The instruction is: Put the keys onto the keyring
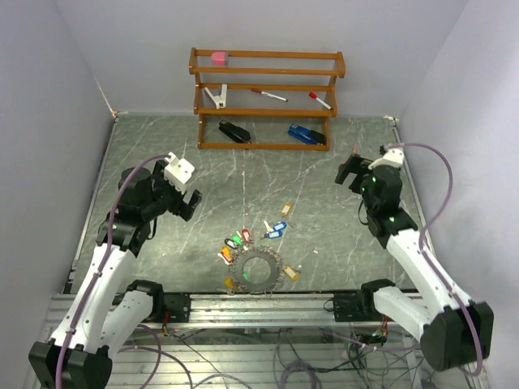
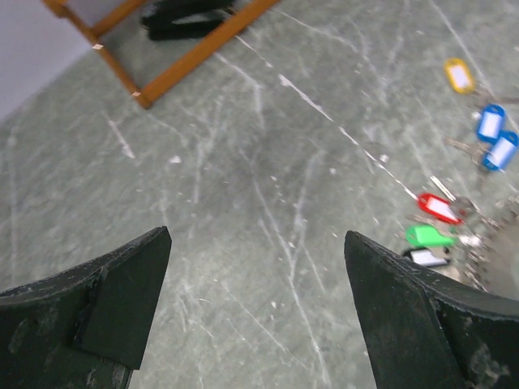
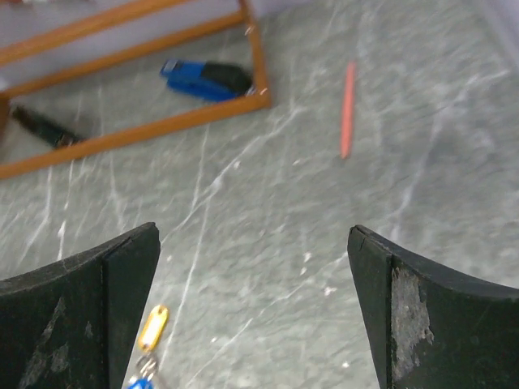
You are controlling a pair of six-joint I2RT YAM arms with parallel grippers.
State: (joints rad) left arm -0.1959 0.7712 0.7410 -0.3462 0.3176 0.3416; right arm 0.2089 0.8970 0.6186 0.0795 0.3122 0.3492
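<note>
Here, keyring (image 1: 258,268) flat, keys (image 1: 275,233) trailing diagonally far-right

The keyring (image 1: 258,268) is laid near the front edge of the bench (image 1: 324,178), midway between the left arm (image 1: 122,235) and the right arm (image 1: 405,243). The keys (image 1: 240,240) are scattered around it: most are clustered just behind it and to its left, others are spread farther back to the right, and one is placed just beside its right rim. A rack (image 1: 276,71) is set at the back of the bench. Beneath it, one stapler (image 1: 234,131) is placed left of a second stapler (image 1: 306,134).
</note>
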